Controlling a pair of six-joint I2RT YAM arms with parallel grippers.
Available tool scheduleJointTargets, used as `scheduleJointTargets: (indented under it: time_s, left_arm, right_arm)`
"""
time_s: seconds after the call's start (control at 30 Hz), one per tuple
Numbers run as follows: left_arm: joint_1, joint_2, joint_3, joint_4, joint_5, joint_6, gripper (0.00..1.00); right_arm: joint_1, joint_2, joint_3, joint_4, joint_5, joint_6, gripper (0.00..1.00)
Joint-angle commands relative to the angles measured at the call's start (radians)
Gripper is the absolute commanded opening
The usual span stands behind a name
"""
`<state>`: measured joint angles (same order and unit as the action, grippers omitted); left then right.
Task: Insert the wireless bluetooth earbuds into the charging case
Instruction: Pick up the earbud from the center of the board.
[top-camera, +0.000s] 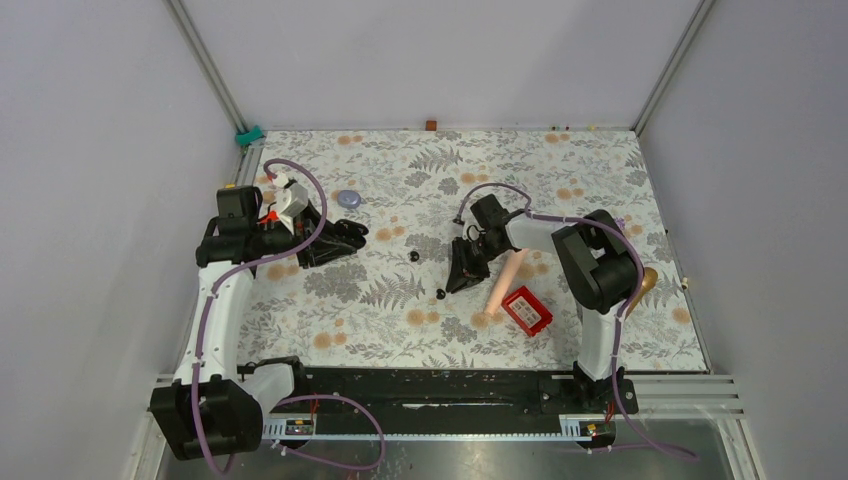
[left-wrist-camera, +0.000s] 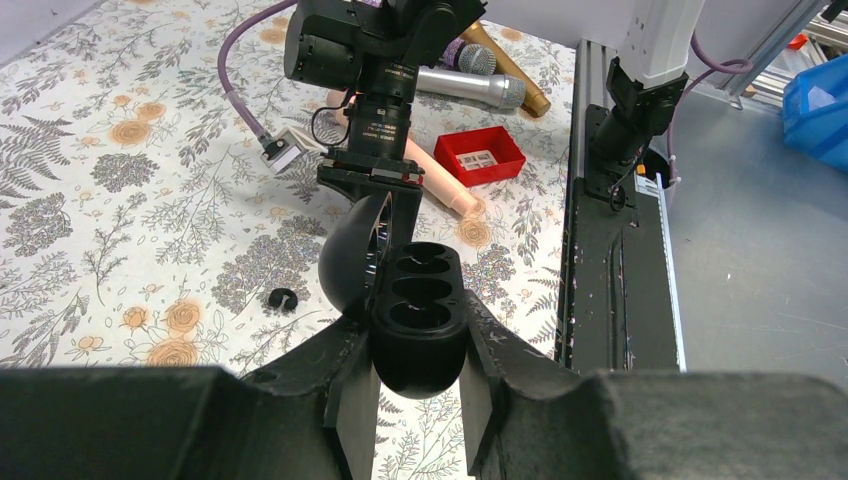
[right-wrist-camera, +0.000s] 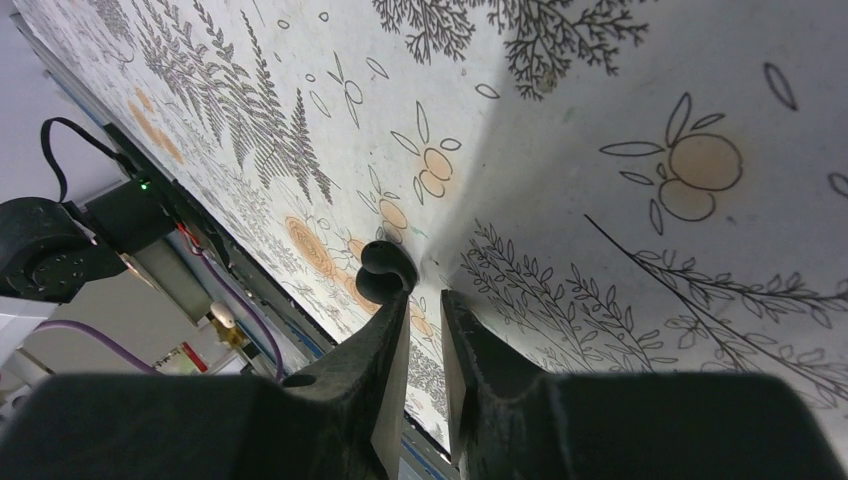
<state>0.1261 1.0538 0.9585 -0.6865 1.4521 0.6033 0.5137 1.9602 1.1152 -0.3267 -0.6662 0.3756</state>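
Observation:
My left gripper (top-camera: 350, 238) is shut on the charging case (left-wrist-camera: 420, 340), a glossy black oval with its lid (left-wrist-camera: 350, 260) swung open and the empty wells facing up. One tiny black earbud (top-camera: 412, 256) lies on the mat between the arms and also shows in the left wrist view (left-wrist-camera: 284, 298). The second earbud (top-camera: 440, 294) lies right at my right gripper (top-camera: 455, 283), which points down at the mat. In the right wrist view this earbud (right-wrist-camera: 385, 270) sits at the tip of the left finger (right-wrist-camera: 385, 340), outside the narrow gap of the right gripper (right-wrist-camera: 425, 297), which holds nothing.
A pink cylinder (top-camera: 503, 280) and a red box (top-camera: 527, 310) lie just right of the right gripper. A lavender dome (top-camera: 348, 199) sits behind the left gripper. Microphones (left-wrist-camera: 480, 88) lie by the right arm's base. The black rail (top-camera: 450, 385) runs along the near edge.

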Motion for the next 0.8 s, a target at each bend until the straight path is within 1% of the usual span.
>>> scheduleJointTargets:
  time_s: [0.0,0.33,0.77]
  left_arm:
    - [0.005,0.002,0.016,0.025,0.019,0.029,0.00]
    - [0.005,0.005,0.014,0.026,0.019,0.031,0.00]
    - [0.004,0.000,0.013,0.025,0.011,0.034,0.00]
  right_arm:
    - [-0.001,0.026,-0.006,0.025,0.011,0.029,0.25]
    - [0.003,0.028,-0.026,0.047,0.006,0.061,0.26]
    - [0.039,0.016,-0.038,0.046,0.009,0.051,0.27]
